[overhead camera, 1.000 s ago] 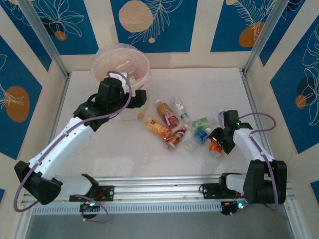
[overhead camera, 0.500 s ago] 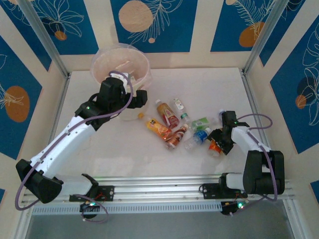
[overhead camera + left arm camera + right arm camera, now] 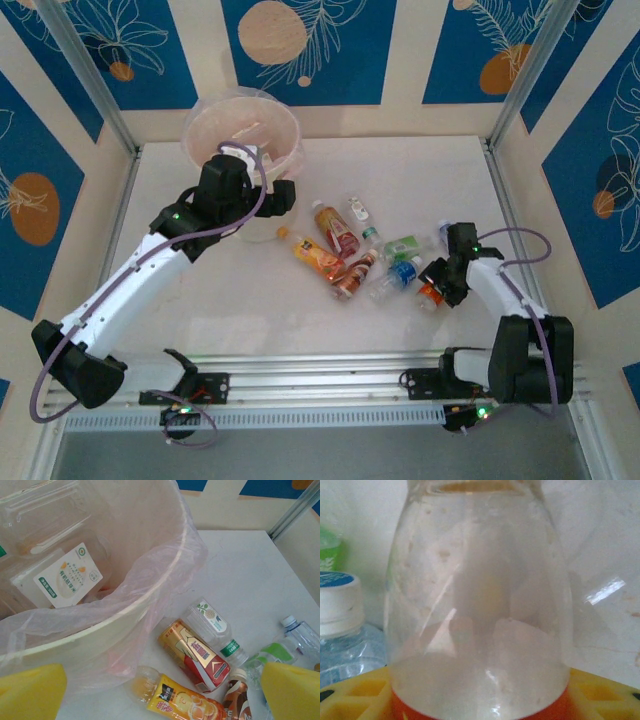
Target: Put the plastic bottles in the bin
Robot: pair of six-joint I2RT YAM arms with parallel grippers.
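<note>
Pale surface (image 3: 420, 170): round cream-white bin (image 3: 100, 640), pink-film lined, at 11 o'clock; left pincer (image 3: 160, 692), arm bent, gapes wide. Right pincer (image 3: 440, 280) straddles 1 clear orange-labelled plastic bottle (image 3: 480, 605) at 4 o'clock; grip unclear.

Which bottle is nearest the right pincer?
The clear plastic bottle with the red-orange label at the pile's near-right corner, alone between the right pincer's fingers.

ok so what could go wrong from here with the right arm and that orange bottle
1. The orange-labelled bottle between the fingers of the right gripper is smooth and round; it may slip out when squeezed or lifted.
2. The blue-capped bottle lies close beside it and could get knocked.
3. The left gripper hangs open beside the bin, so the arms might crowd there.
</note>
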